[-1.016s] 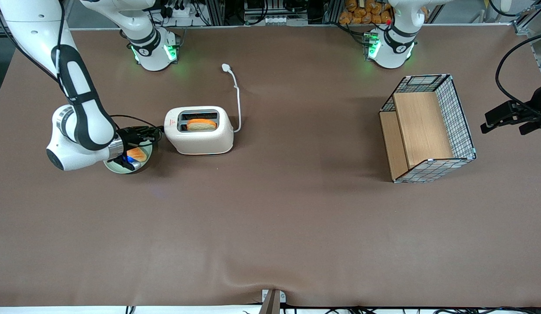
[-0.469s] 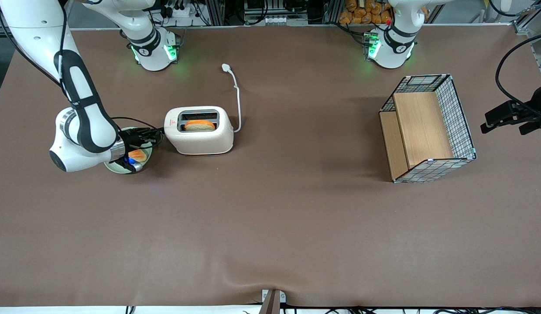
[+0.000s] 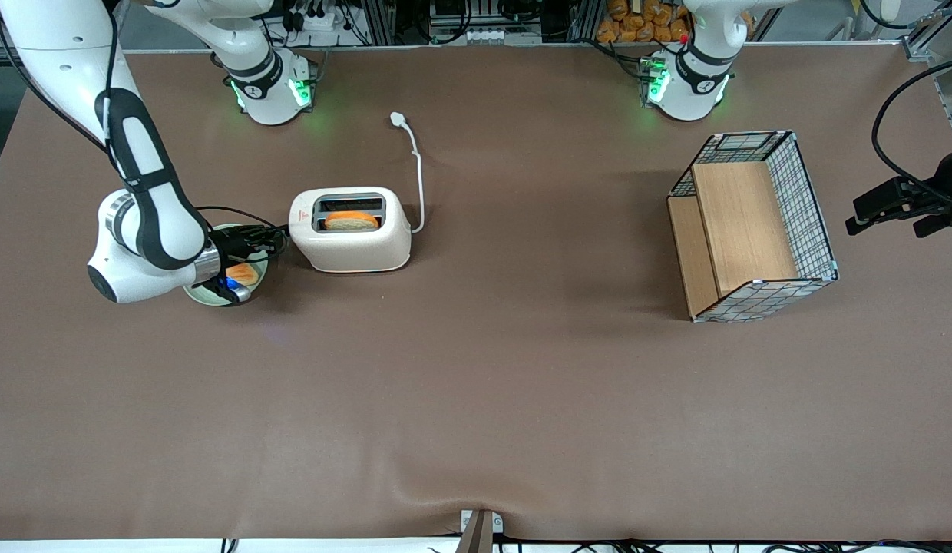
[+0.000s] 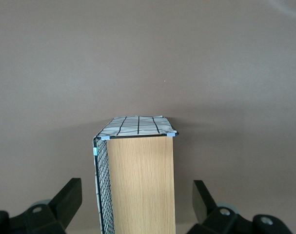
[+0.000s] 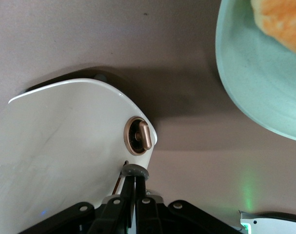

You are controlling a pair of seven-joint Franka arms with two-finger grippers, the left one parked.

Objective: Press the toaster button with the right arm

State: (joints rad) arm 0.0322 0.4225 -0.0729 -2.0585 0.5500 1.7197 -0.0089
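the toaster (image 3: 350, 229) stands near the working arm's end of the table, a bread slice (image 3: 352, 221) sunk in its slot. the gripper (image 5: 133, 192), fingers pinched together with nothing between them, sits at the toaster's narrow end face, its tips on the toaster button (image 5: 134, 170), a small grey lever stub just beside the copper dial (image 5: 138, 136). to do this well, push straight along the lever's slot, keep the tips centred so they don't slide off, and stay clear of the green plate (image 5: 245, 73) beside the toaster.
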